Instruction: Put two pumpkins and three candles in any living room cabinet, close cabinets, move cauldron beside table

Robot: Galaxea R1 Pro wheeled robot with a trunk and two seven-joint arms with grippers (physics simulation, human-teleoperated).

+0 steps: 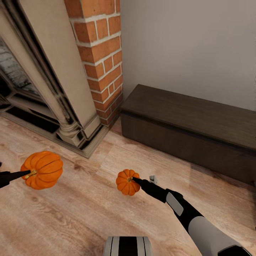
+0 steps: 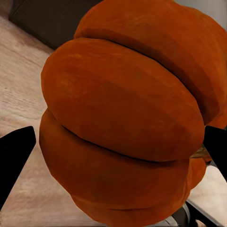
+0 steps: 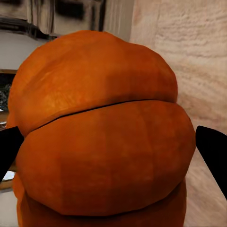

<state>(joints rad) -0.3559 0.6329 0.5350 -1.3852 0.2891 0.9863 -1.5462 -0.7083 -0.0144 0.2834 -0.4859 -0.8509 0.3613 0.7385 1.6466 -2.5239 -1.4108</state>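
Fingers [image 2: 16, 156] of the left gripper [image 1: 25, 174] bracket one pumpkin [image 1: 42, 169], closed on it above the wood floor [image 1: 81, 213]; most of that arm is cut off at the frame edge. Right gripper [image 1: 137, 181] likewise clamps the second pumpkin [image 1: 127, 182], a fingertip showing at the stem. A small grey object [image 1: 153, 178] beside it is too small to identify. Cabinet [image 1: 188, 131] stands shut against the wall, next to the brick fireplace [image 1: 99, 53].

Pale wood floor [image 1: 71, 213], stone fireplace [image 1: 46, 78], brick column [image 1: 101, 53], plain grey wall [image 1: 188, 42].
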